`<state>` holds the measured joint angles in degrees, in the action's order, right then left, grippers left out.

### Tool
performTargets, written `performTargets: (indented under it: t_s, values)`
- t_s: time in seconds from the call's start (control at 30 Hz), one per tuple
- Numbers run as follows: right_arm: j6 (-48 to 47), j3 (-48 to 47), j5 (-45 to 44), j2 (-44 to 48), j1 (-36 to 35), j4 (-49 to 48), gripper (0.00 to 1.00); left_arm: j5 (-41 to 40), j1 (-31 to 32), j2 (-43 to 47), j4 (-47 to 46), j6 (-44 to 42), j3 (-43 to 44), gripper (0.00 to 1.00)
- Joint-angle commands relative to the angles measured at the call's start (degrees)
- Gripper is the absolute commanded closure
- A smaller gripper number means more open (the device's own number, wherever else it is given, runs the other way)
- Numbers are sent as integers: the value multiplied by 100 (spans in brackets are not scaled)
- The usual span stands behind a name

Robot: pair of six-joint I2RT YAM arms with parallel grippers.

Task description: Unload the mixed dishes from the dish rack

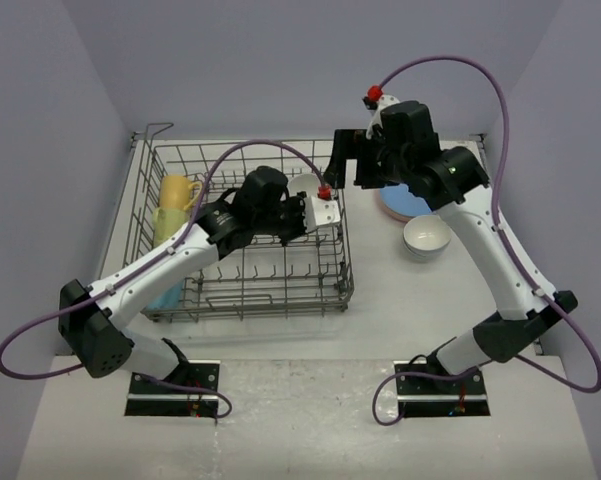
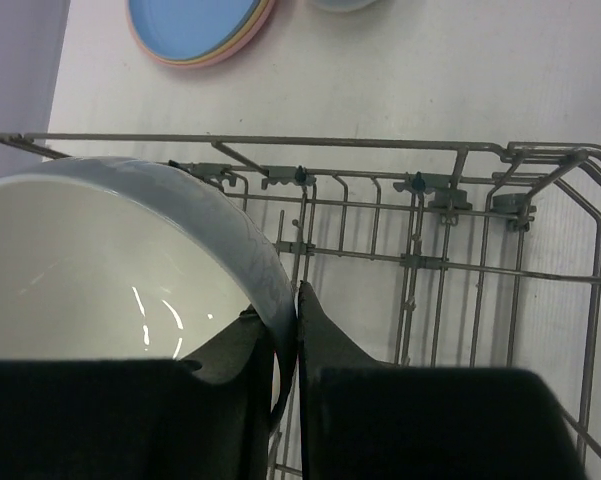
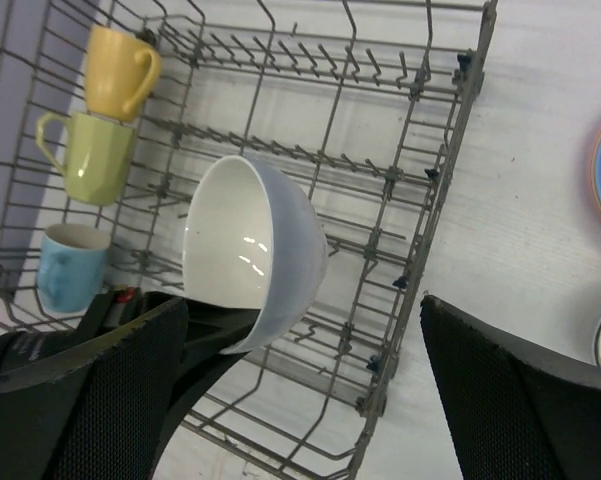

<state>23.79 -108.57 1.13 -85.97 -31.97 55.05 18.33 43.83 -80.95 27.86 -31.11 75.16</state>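
Observation:
The grey wire dish rack (image 1: 180, 305) stands left of centre. Above its far right corner, my left gripper (image 1: 315, 203) is shut on the rim of a white bowl (image 1: 302, 184), one finger inside and one outside (image 2: 325, 345). The bowl (image 2: 100, 260) (image 3: 255, 250) is tilted on its side above the rack (image 3: 420, 200). My right gripper (image 1: 350, 168) hangs open just right of the bowl, its jaws (image 3: 302, 310) wide apart and empty. Yellow (image 3: 120, 70), green (image 3: 95, 155) and blue (image 3: 70, 265) mugs sit along the rack's left side.
Stacked plates (image 1: 398, 206) with a blue one on top (image 2: 195, 25) lie on the table right of the rack. Another white bowl (image 1: 427, 238) stands in front of them. Purple cables loop over both arms.

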Motion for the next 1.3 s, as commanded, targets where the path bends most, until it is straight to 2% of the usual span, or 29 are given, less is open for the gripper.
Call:
performTargets:
  t_s: [0.0, 0.2, 0.27, 0.33, 0.37, 0.43, 0.47, 0.5, 0.53, 0.6, 0.67, 0.73, 0.8, 0.83, 0.9, 0.93, 1.0, 1.03, 1.07, 1.1, 1.17, 1.2, 1.27]
  values:
    - [-419, -391, -86, -384, -55, 489, 1, -207, 204, 97, 62, -790, 614, 100]
    - [-735, -437, 151, -902, -169, 665, 1, -329, 433, 18, 97, -1028, 684, 100]
    - [-709, -437, 108, -991, -170, 753, 13, -435, 468, -114, 132, -1011, 763, 100]
    - [-482, -471, -503, -1079, -178, 928, 33, -689, 477, -271, 141, -889, 921, 100]
    - [-368, -498, -778, -1105, -178, 999, 57, -777, 486, -316, 150, -844, 965, 100]
    - [-113, -559, -1462, -1150, -170, 1130, 78, -953, 512, -404, 115, -739, 1071, 100]
    - [-51, -577, -1597, -1158, -161, 1157, 98, -971, 512, -413, 71, -703, 1098, 98]
    - [11, -586, -1702, -1141, -143, 1166, 100, -1015, 530, -439, 27, -686, 1150, 93]
    - [81, -577, -1764, -1123, -117, 1158, 100, -989, 530, -439, -17, -642, 1168, 58]
    - [213, -516, -1774, -1010, 101, 1123, 100, -884, 530, -326, -165, -546, 1151, 0]
    - [292, -176, -1730, -817, 295, 991, 100, -901, 530, -133, -464, -388, 976, 0]
    - [389, 256, -1451, -352, 751, 658, 100, -1067, 530, 297, -1218, -46, 484, 0]
    - [433, 1133, -1300, 279, 1303, 211, 100, -1741, 486, 754, -1902, 525, 2, 0]
    - [433, 1737, -1212, 500, 1490, 52, 100, -1797, 399, 886, -2055, 719, -123, 0]
    - [416, 2294, -993, 1000, 2146, -282, 100, -1989, 188, 1221, -2371, 1412, -464, 0]
    - [390, 2775, -904, 1108, 2368, -362, 100, -2069, -126, 1291, -2407, 1693, -562, 0]
    - [241, 3130, -780, 1232, 2886, -538, 100, -2219, -497, 1520, -2530, 2756, -773, 0]
    - [223, 3367, -833, 1284, 2993, -600, 100, -2385, -855, 1590, -2505, 3029, -948, 0]
    - [179, 3465, -842, 1294, 3099, -670, 100, -2560, -998, 1669, -2452, 3650, -1011, 0]
    - [161, 3535, -781, 1268, 3335, -758, 100, -2701, -1113, 1670, -2243, 3848, -1055, 0]
    - [196, 3650, -728, 1145, 3495, -802, 100, -3202, -1377, 1504, -1708, 4469, -793, 0]
    - [170, 3694, -858, 1118, 3548, -872, 100, -3299, -1482, 1407, -1035, 4735, -627, 0]
    - [196, 3896, -1017, 1022, 3592, -987, 100, -3362, -1825, 1223, -512, 5270, -310, 0]
